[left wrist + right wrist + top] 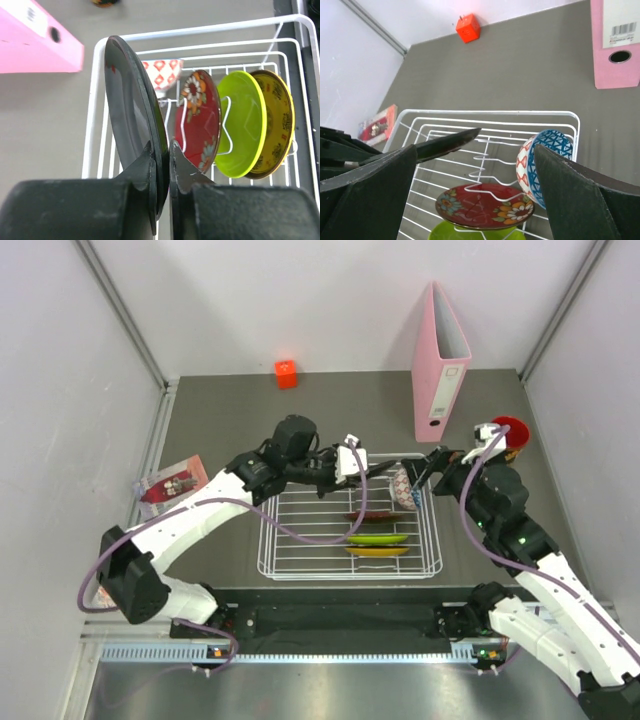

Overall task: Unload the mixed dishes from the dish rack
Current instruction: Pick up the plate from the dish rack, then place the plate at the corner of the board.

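Over the dish rack (310, 555), left gripper (162, 160) pinching the black plate (132, 115) by its rim, dark red plate (200, 125), lime plate (245, 130), gold plate (280, 115) upright alongside, right gripper (475, 150) spread wide above the patterned bowl (552, 142), top view alone showing red cup (512, 430) outside the rack, pink binder (440, 370) beyond.

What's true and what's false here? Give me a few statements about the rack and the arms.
1. The left gripper pinches the black plate. True.
2. The right gripper is clamped on the patterned bowl. False: its jaws stand wide open, with the bowl beside one of them.
3. The lime green plate stands between the red patterned plate and the gold plate. True.
4. The pink binder lies inside the dish rack. False: it stands upright on the table beyond the rack.
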`<action>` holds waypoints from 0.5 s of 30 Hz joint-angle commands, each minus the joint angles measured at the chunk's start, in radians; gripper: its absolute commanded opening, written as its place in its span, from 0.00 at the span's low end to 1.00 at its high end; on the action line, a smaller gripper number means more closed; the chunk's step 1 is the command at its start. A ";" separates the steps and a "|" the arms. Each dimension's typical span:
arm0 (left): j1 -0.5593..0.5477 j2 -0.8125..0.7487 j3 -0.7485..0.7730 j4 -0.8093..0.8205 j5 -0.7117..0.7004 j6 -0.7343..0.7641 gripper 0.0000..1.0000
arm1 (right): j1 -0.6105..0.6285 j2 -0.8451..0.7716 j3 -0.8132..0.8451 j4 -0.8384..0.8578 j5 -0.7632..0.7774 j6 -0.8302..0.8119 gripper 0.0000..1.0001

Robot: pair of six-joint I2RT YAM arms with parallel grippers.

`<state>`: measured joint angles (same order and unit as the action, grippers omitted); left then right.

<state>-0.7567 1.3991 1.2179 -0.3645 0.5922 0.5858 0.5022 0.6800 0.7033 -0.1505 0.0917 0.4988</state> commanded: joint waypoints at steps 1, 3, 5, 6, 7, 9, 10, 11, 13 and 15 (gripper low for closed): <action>0.000 -0.078 0.037 0.082 -0.034 0.002 0.00 | 0.012 -0.071 0.096 0.035 0.069 0.061 1.00; 0.000 -0.091 0.034 0.093 -0.066 -0.004 0.00 | 0.012 -0.080 0.131 0.022 0.098 0.073 1.00; -0.019 -0.101 0.022 0.113 -0.156 0.002 0.00 | 0.012 -0.068 0.182 -0.020 0.102 0.086 1.00; -0.035 -0.104 0.012 0.128 -0.205 0.011 0.00 | 0.012 -0.044 0.200 -0.038 0.102 0.090 1.00; -0.052 -0.117 -0.001 0.142 -0.251 0.041 0.00 | 0.012 -0.028 0.222 -0.059 0.100 0.104 1.00; -0.116 -0.129 -0.061 0.192 -0.418 0.089 0.00 | 0.010 0.022 0.278 -0.115 0.094 0.110 1.00; -0.139 -0.137 -0.087 0.219 -0.475 0.138 0.00 | 0.012 0.036 0.294 -0.132 0.089 0.118 1.00; -0.179 -0.140 -0.134 0.260 -0.524 0.163 0.00 | 0.012 0.052 0.309 -0.142 0.082 0.121 1.00; -0.213 -0.140 -0.178 0.294 -0.671 0.248 0.00 | 0.010 0.104 0.361 -0.205 0.074 0.138 1.00; -0.262 -0.135 -0.245 0.352 -0.764 0.320 0.00 | 0.010 0.165 0.431 -0.257 0.053 0.138 1.00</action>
<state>-0.9489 1.2789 1.0676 -0.1825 0.1287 0.7212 0.5022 0.7433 1.0222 -0.2710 0.1684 0.6067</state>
